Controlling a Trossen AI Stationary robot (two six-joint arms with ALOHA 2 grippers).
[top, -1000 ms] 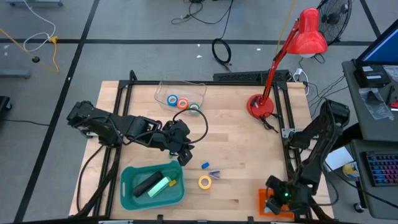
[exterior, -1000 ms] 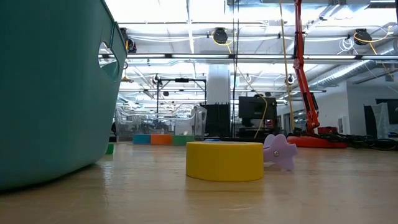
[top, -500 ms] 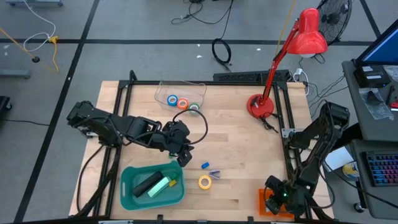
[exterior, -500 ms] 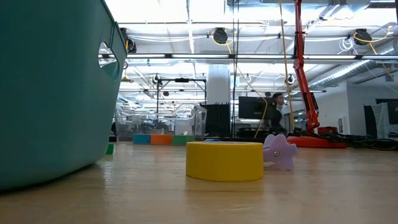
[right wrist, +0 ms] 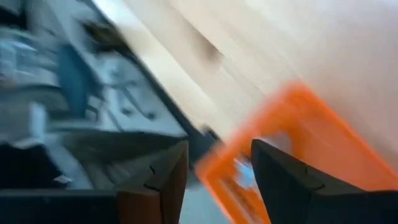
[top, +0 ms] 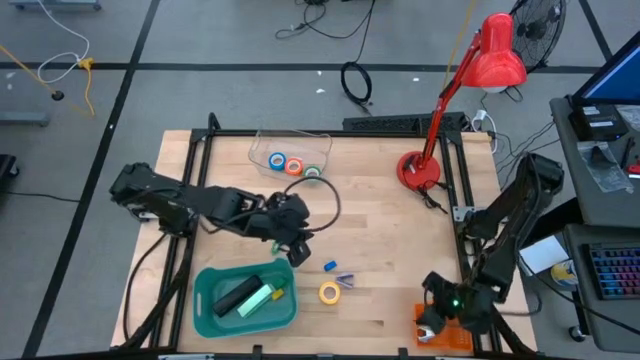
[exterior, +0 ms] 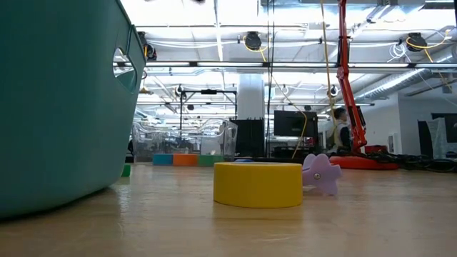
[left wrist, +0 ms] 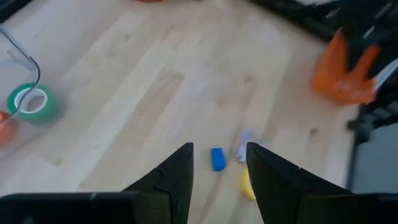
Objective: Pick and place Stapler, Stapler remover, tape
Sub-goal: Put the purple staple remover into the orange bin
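While you look down from overhead, your left arm lies stretched across the pale wooden table from its base at 9 o'clock toward the centre, elbow bent, its left gripper hanging just past the far rim of the teal plastic bin. Through that wrist's camera the two dark fingers stand parted with nothing between them. Your right arm folds down from its base at 3 o'clock to the 5 o'clock corner, where the right gripper hangs over the flat orange tray; its jaws are spread and empty.

A black stapler lies in the teal bin, its long axis running diagonally, with a light-green block beside it. On the bare wood toward 6 o'clock lies the yellow tape ring, flat on its side, with the small purple staple remover just beside it and a tiny blue bit nearby. Toward 12 o'clock, the clear plastic tray holds the blue tape ring, orange tape ring and green tape ring. No lettering is legible on any of them.
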